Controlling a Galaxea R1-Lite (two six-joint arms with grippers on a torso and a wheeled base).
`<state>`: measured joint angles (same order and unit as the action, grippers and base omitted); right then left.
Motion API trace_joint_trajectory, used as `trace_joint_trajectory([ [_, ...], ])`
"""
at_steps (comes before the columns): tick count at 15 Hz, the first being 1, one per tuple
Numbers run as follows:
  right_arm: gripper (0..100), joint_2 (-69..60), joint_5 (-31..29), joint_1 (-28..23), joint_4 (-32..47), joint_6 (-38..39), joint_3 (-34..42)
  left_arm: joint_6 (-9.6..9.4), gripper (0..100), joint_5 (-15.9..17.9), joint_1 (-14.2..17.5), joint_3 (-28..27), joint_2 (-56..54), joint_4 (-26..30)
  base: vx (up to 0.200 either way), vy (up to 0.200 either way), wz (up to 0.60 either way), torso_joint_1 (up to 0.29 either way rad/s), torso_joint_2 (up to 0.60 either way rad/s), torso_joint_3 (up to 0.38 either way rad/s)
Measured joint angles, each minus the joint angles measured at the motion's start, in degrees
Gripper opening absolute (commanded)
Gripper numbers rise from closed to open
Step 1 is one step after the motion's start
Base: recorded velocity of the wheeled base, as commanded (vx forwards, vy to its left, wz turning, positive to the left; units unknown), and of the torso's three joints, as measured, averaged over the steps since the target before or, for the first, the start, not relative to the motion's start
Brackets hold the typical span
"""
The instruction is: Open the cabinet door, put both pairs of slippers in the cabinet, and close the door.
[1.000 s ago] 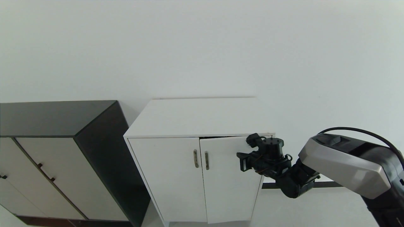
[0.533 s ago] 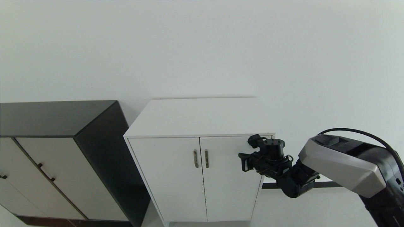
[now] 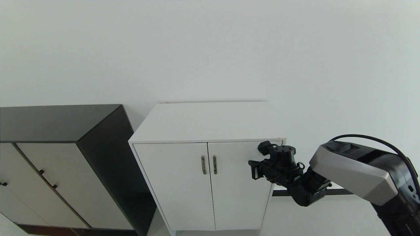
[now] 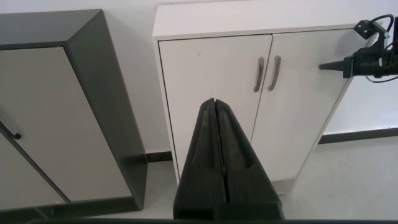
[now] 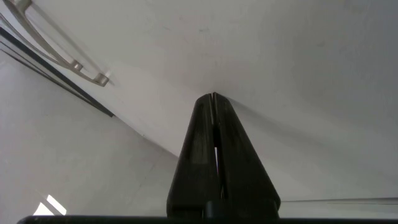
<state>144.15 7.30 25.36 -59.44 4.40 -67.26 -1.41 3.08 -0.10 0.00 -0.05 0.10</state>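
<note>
plainly, the right claw (image 5: pixel 213 98) is clenched, its two fingers pressed flat together with nothing between them, and its tip rests against the face of the right door (image 5: pixel 292 56) of the white cabinet (image 3: pixel 205 121). from the head view the right claw (image 3: pixel 253 171) sits at the upper far-right part of that door, well right of the two handles (image 3: pixel 209 165) at the middle seam. the left claw (image 4: pixel 214 102) is also clenched and empty. it is held well back from the cabinet, in line with the left door (image 4: pixel 214 68).

both doors lie flush and shut, so the inside of the cabinet is hidden. the head view cuts off the cabinet's foot at the lower edge. the dark cabinet (image 3: pixel 59 123) standing just left of the white one runs off the left edge. one handle (image 5: pixel 56 53) shows partly in the right wrist view.

both cabinets stand on a pale floor (image 4: pixel 354 177) against a plain white wall (image 3: pixel 210 49). a dark skirting strip (image 3: pixel 282 192) runs along the wall's base.
</note>
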Motion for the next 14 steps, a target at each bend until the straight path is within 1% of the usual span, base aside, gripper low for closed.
trace_joint_trajectory([
  [5,0,0.72,-0.2,0.05,0.05,0.0,-1.29,0.0,0,0.0,0.0,0.0,0.0,-0.02,0.0,0.0,0.0,0.0,0.0,0.0],
  [9,0,0.85,-0.3,0.18,-0.33,-0.17,-0.66,0.0,0,-0.02,0.02,0.0,0.0,0.0,0.0,0.0,0.0,0.0,0.0,0.0],
  [12,0,-0.82,-1.8,1.76,-3.89,-0.38,4.14,0.05,0,0.0,0.02,0.0,0.0,0.0,0.0,0.0,0.0,0.0,0.0,0.0],
  [14,0,-3.8,-4.33,3.11,-6.03,-0.41,9.68,0.09,0,-0.02,0.02,0.0,0.0,-0.02,0.0,0.0,0.0,0.0,0.0,0.0],
])
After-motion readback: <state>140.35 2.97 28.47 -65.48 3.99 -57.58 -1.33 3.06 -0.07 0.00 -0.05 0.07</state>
